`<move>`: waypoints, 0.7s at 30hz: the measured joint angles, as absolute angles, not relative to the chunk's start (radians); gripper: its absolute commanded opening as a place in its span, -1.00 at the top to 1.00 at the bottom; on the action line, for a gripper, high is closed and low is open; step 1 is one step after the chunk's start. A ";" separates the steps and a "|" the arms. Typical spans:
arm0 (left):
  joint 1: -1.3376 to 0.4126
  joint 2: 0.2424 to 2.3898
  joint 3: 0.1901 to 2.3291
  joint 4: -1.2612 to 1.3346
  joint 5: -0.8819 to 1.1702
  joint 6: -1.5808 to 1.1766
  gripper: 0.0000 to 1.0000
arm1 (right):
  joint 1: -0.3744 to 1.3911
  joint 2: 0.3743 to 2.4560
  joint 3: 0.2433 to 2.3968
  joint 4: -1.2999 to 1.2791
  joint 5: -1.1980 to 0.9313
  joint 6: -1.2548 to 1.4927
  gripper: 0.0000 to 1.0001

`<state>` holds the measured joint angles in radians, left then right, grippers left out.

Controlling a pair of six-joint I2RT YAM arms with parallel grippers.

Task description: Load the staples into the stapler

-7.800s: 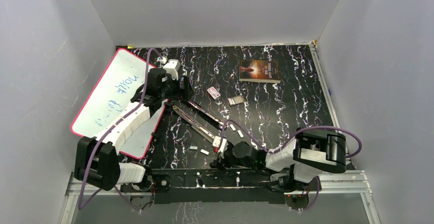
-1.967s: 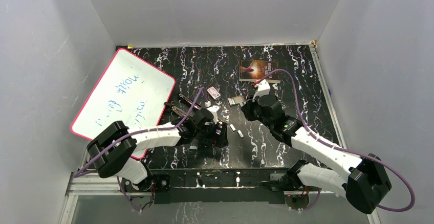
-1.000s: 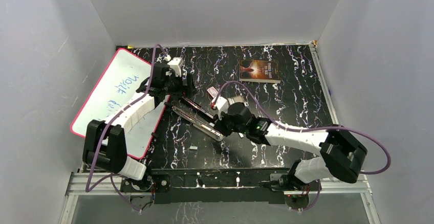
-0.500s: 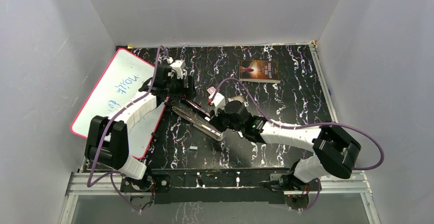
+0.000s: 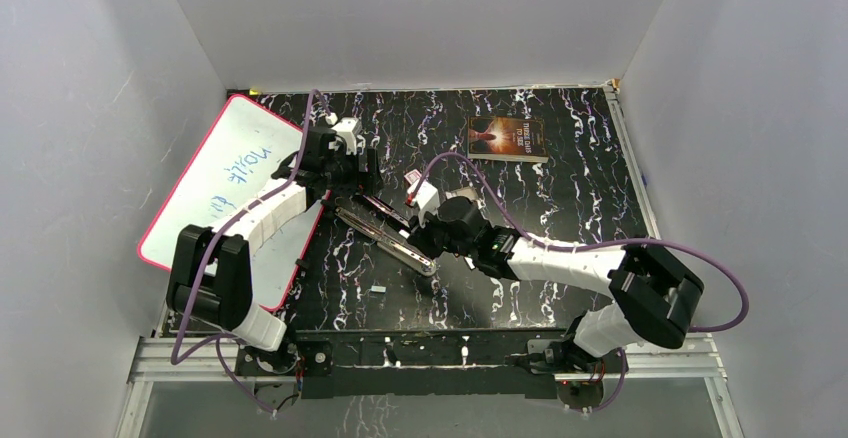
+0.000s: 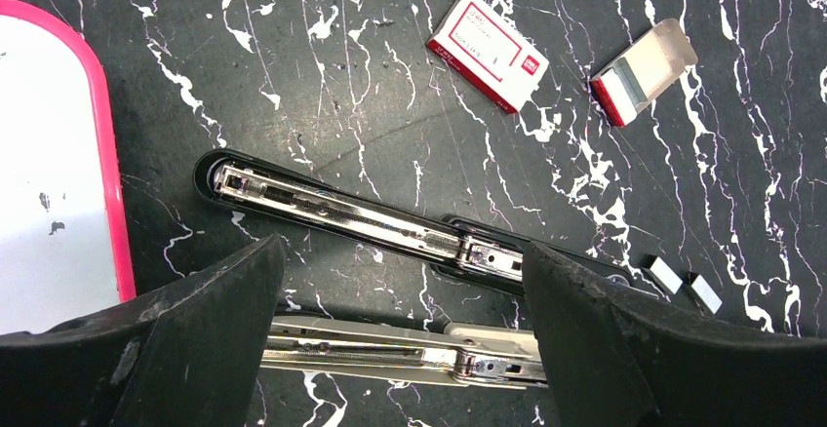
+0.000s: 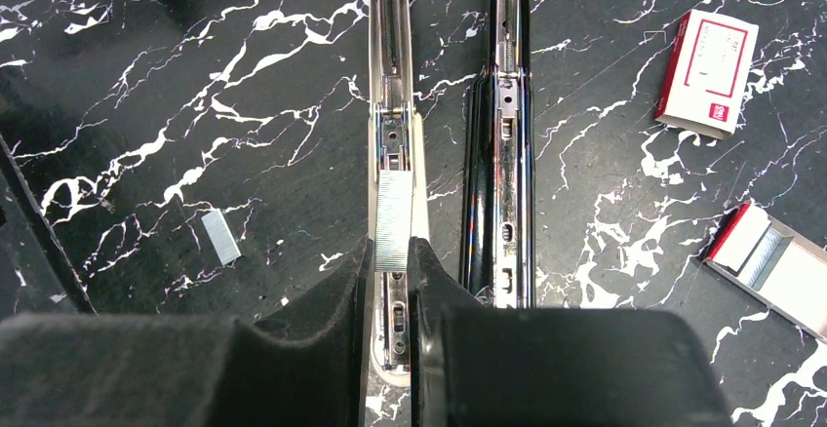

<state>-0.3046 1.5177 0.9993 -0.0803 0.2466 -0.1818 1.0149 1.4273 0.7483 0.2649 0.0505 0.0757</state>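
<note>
Over the marbled black worktop (image 7: 146, 86), your arms have barely shifted in half a second. Two staplers lie open, parallel: beige stapler (image 7: 388, 76), black stapler (image 7: 507, 105). Your right jaws, narrow, pinch one ridged silvery staple strip (image 7: 394, 220) over the beige rail; left jaws stand wide. Two cardboard boxes: closed box (image 7: 707, 74), open box (image 7: 770, 261).

Pink-rimmed whiteboard (image 5: 215, 183) at left, book (image 5: 507, 139) at back, red-white box (image 6: 487, 38), open carton (image 6: 644, 68) beside it

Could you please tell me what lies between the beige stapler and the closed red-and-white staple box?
The opened black stapler lies between the beige stapler and the closed box; the right wrist view shows it clearly.
</note>
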 measured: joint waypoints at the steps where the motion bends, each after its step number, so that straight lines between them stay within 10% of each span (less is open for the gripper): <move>1: -0.305 1.518 0.999 -0.082 0.246 -0.183 -0.82 | 1.015 1.427 0.748 0.264 0.049 0.075 1.00; 21: -0.305 1.527 0.999 -0.086 0.243 -0.182 -0.82 | 1.043 1.502 0.778 0.228 0.080 0.071 1.00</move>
